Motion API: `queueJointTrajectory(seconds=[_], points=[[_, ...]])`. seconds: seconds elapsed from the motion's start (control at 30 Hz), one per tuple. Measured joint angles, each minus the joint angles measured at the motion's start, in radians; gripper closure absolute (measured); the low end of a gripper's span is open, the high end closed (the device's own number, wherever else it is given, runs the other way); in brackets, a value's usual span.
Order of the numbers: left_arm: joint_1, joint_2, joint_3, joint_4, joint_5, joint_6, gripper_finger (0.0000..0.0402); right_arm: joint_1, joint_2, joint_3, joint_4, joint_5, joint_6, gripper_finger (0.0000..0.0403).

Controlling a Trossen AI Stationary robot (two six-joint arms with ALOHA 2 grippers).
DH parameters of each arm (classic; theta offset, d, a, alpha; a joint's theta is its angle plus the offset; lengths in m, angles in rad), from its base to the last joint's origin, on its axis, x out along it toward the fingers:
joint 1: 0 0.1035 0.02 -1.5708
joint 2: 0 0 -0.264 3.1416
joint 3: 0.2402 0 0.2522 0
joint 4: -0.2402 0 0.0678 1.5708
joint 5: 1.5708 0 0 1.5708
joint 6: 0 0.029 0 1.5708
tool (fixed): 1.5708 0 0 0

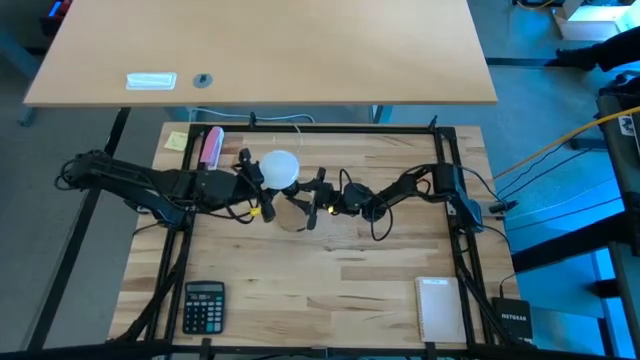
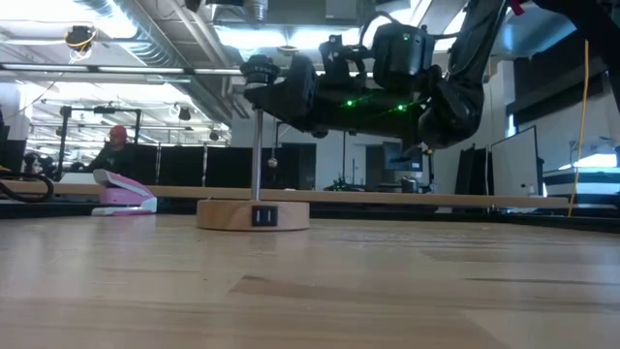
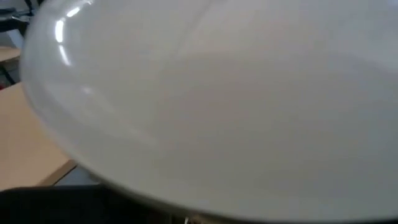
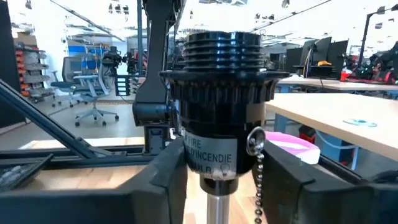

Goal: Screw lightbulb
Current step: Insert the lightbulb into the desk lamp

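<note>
Frosted lightbulb [image 3: 211, 106] fills the left wrist view, right up against the lens. From above, lightbulb sits at the tip of the left gripper [image 1: 262, 183], clamped in its fingers, just left of counter [image 1: 340, 280] centre. Right gripper [image 1: 318, 200] is close beside it, its 2 fingers [image 4: 165, 180] closing on the black socket [image 4: 221, 118] on its metal post. Round wooden base [image 2: 253, 214] rests on the counter. Pink stapler [image 1: 211, 146] and calculator [image 1: 204, 306] lie well apart.

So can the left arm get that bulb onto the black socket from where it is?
Probably yes: the bulb sits close beside the socket, whose top is open, with the right tool closing on it.
</note>
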Motion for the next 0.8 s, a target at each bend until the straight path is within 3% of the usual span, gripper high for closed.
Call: queueJointTrajectory(seconds=[0.33,0.5,0.8], points=[[-0.002,0.109,0.000,0.019,-0.108,-0.101,0.0269,0.001,-0.010,0.000,-0.012,0.051,-0.058,0.0258],[-0.034,0.104,0.001,0.039,-0.233,-0.130,0.0269,0.022,-0.024,0.001,-0.013,0.174,-0.095,0.0258],[-0.026,0.116,0.002,0.045,-0.284,-0.190,0.0269,0.054,-0.027,0.070,-0.138,0.347,-0.176,0.0258]])
